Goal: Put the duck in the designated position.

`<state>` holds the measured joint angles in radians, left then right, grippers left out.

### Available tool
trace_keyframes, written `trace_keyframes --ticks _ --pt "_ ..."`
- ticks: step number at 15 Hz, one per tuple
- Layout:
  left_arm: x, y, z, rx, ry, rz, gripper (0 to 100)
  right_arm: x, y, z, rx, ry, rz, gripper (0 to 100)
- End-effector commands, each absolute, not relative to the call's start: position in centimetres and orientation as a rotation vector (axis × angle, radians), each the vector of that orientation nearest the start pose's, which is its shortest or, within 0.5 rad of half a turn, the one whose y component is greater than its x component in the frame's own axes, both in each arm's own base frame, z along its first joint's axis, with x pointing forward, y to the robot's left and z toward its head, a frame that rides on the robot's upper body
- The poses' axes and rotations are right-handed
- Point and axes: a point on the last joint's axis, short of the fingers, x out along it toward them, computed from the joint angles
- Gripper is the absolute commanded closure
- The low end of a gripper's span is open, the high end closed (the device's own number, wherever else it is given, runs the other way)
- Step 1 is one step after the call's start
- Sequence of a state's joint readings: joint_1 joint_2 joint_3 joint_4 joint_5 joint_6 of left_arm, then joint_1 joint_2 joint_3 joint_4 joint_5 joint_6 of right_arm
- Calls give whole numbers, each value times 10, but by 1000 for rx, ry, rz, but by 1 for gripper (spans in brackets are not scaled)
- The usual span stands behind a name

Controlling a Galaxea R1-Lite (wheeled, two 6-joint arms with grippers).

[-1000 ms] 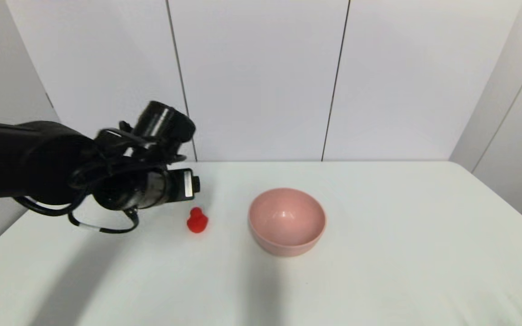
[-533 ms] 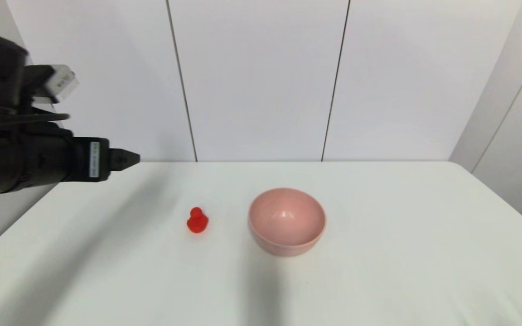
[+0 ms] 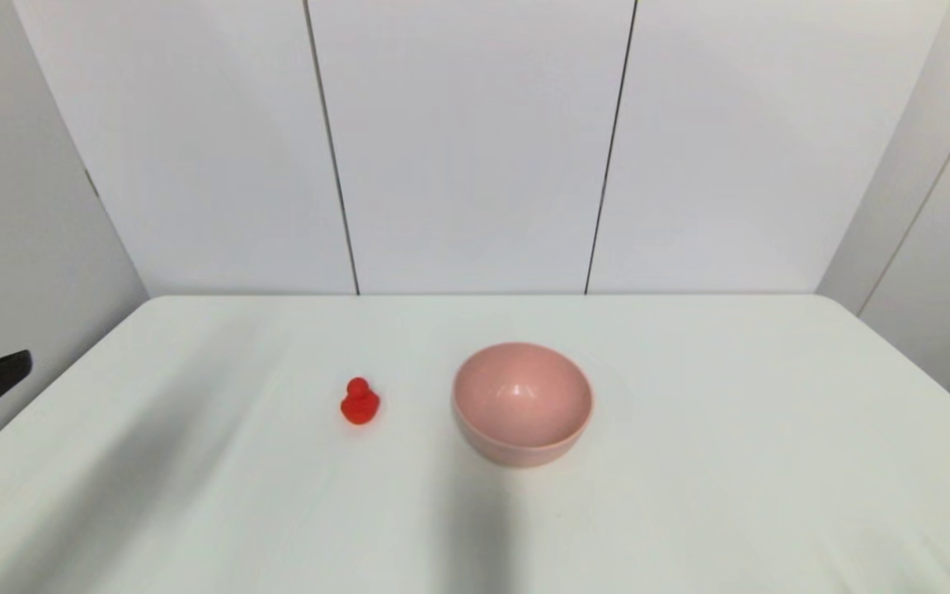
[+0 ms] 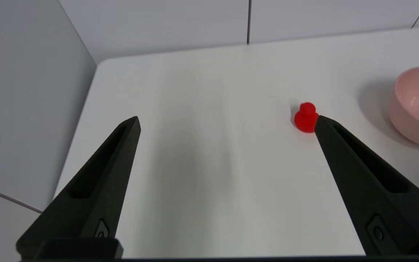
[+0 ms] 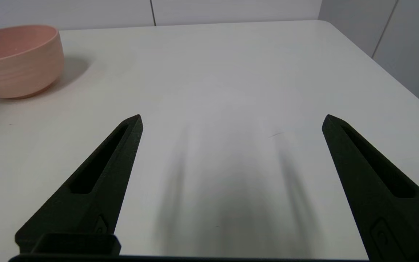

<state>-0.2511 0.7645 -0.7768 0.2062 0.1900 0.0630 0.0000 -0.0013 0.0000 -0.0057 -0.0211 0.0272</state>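
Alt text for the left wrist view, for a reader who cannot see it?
A tiny red duck stands on the white table, apart from a pink bowl at the picture's edge. The left gripper hangs open above the table, holding nothing.

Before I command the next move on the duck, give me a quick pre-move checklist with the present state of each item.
1. Duck upright on the table, free of any grip: ok.
2. Duck apart from the pink bowl, on its left: ok.
3. Bowl upright and holding nothing: ok.
4. Left claw open over the table's left edge, nothing held: ok.
5. Right claw open, low over the table right of the bowl, nothing held: ok.
6. Designated position marked on the table: no.
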Motion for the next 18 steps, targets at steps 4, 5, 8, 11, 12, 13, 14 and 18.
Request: trace_keyframes --ticks 4,5,8,11,12,13,14,18 --pt "-3 1 212 169 -1 -86 0 -23 0 76 28 -6 -21 0" --pt "-7 1 205 193 -9 -120 0 -23 0 76 29 -6 -21 0" --pt "-19 -1 187 215 -44 -148 0 -23 0 76 28 -6 -21 0" --pt "-19 -2 167 227 -128 -123 0 -23 0 76 28 -6 -21 0" --pt "-21 -2 164 227 -146 -113 0 -23 0 76 28 -6 -21 0" --pt "-24 -2 154 230 -161 -98 0 -23 0 76 28 -6 -21 0" --pt "-25 -2 148 232 -158 -95 0 -23 0 76 29 -6 -21 0" --pt "-29 -2 113 229 -165 -90 0 -23 0 76 28 -6 -21 0"
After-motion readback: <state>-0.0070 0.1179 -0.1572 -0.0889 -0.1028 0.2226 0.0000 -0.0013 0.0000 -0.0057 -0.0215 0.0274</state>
